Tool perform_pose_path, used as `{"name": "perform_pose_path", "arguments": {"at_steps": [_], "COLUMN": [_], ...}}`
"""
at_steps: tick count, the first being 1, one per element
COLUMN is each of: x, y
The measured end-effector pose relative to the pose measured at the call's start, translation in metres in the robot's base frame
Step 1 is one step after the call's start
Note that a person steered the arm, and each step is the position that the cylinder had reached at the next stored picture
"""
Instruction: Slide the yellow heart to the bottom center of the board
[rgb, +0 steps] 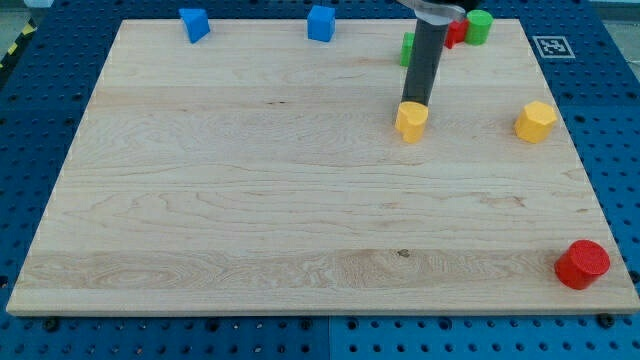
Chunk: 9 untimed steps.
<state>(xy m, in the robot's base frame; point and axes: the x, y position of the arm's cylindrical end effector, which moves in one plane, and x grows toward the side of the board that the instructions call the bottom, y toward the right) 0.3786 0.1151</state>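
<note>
A pale wooden board (300, 200) is seen lying on a blue perforated table (40, 60); a small black-and-white marker tag (551, 46) is fixed at the board's two o'clock corner.

The dark straight rod (424, 60) is seen descending from the view's top. It carries no jaws, so nothing is open, closed or gripped. My tip (414, 103) is placed at the twelve o'clock edge of the small yellow heart-shaped block (411, 121), apparently touching it.

The yellow heart is found right of board centre, in the upper half, at roughly two o'clock from the middle. Its point appears to face the rod, with the lobes toward the lower left; the long axis cannot be made out with certainty.

A red cylinder (582, 264) is noted at the four o'clock corner. A yellow hexagonal block (535, 121) lies at three o'clock from the heart, well apart. A blue block (194, 24) and a second blue cube-like block (321, 23) are set along the twelve o'clock edge. A green cylinder (479, 27), a partly hidden red block (456, 33) and a partly hidden green block (408, 48) are grouped near the rod.

No containers are recorded.
</note>
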Motion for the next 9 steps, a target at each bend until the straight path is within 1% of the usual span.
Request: {"name": "perform_pose_path", "arguments": {"at_steps": [1, 4, 5, 6, 7, 8, 9], "x": [0.026, 0.141, 0.169, 0.168, 0.145, 0.139, 0.119], "y": [-0.003, -0.005, -0.014, -0.028, -0.022, -0.026, -0.036]}}
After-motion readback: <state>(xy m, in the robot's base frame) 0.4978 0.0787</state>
